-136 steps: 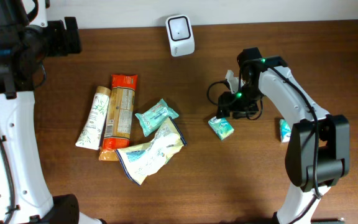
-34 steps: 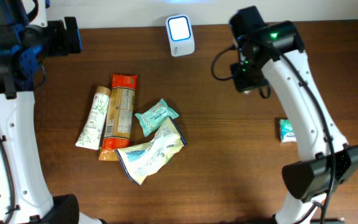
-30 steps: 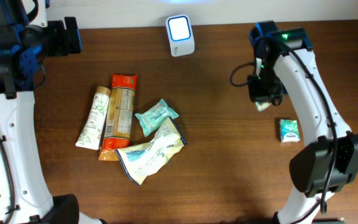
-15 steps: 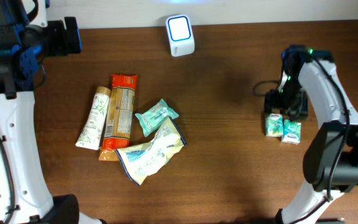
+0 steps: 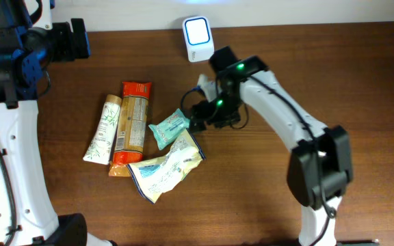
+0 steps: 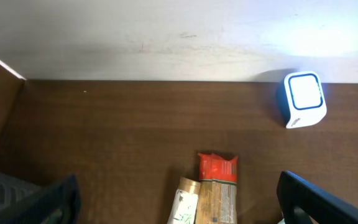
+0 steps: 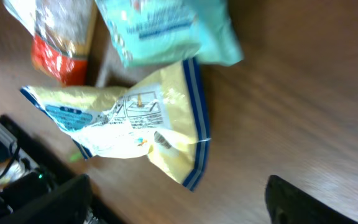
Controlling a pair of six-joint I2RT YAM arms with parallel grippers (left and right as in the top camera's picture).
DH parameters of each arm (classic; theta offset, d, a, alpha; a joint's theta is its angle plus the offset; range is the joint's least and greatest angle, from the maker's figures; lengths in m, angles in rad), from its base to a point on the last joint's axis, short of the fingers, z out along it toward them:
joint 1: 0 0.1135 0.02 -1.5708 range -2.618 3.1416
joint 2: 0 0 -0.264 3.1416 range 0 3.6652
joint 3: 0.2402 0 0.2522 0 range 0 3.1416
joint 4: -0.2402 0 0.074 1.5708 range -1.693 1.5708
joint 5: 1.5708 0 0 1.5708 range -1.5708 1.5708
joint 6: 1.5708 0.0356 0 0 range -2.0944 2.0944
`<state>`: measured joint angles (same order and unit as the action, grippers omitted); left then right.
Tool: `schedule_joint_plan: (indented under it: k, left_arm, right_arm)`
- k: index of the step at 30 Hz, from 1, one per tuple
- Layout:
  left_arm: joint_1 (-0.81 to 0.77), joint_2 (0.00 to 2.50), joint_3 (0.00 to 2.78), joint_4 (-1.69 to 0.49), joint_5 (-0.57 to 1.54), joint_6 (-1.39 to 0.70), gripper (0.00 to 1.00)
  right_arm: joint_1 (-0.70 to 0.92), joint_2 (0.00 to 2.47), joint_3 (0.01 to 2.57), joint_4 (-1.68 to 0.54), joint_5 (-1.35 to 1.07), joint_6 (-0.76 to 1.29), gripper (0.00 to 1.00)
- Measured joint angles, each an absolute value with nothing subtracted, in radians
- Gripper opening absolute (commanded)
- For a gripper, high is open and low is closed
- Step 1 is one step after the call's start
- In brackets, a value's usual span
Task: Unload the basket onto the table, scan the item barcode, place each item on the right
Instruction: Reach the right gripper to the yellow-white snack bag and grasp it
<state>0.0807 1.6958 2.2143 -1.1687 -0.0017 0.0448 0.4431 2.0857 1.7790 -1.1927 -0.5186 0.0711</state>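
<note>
A white barcode scanner (image 5: 198, 31) with a lit face stands at the table's back edge; the left wrist view has the scanner (image 6: 303, 99) at right. Left of centre lies a pile: a teal packet (image 5: 172, 128), a yellow-white bag (image 5: 165, 166), an orange-red packet (image 5: 131, 125) and a white tube (image 5: 103, 130). My right gripper (image 5: 195, 116) hovers open and empty just right of the teal packet (image 7: 166, 28), above the bag (image 7: 135, 124). My left gripper (image 5: 67, 39) is open and empty at the far left back.
The wall runs along the table's back edge behind the scanner. My right arm (image 5: 279, 113) stretches diagonally across the middle of the table from its base at the front right. The left arm's white column (image 5: 12, 157) stands along the left side.
My right gripper opened and left a small teal packet beside another at the right side of the table. It then swung left to the pile. The left arm has not moved.
</note>
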Motion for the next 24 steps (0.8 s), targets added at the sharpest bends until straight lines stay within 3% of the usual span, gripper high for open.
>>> schedule_joint_plan:
  k: [8,11,15,18,20,22,24]
  left_arm:
    - [0.081,1.696,2.214,-1.169,-0.002,0.045,0.99]
    - [0.081,1.696,2.214,-1.169,-0.002,0.045,0.99]
    - [0.081,1.696,2.214,-1.169,-0.001,0.045,0.99]
    - [0.081,1.696,2.214,-1.170,-0.002,0.045,0.99]
    - [0.081,1.696,2.214,-1.169,-0.002,0.045,0.99]
    - [0.081,1.696,2.214,-1.169,-0.002,0.045,0.99]
    - [0.081,1.696,2.214,-1.169,-0.002,0.045,0.99]
  right_arm:
    - [0.460,2.272,1.776,-1.164,-0.731,-0.009,0.98]
    - [0.471,2.284,1.776,-1.161,-0.748,-0.019,0.84]
    - [0.471,2.284,1.784,-1.189,-0.754,-0.028,0.79]
    - [0.469,2.284,1.906,-1.234,-0.754,-0.036,0.63]
    - [0.478,2.284,2.015,-1.230,-0.754,-0.038,0.41]
    - [0.511,2.282,2.043,-1.233,-0.724,-0.001,0.28]
    - [0.555,2.282,2.031,-1.258,-0.670,0.040,0.20]
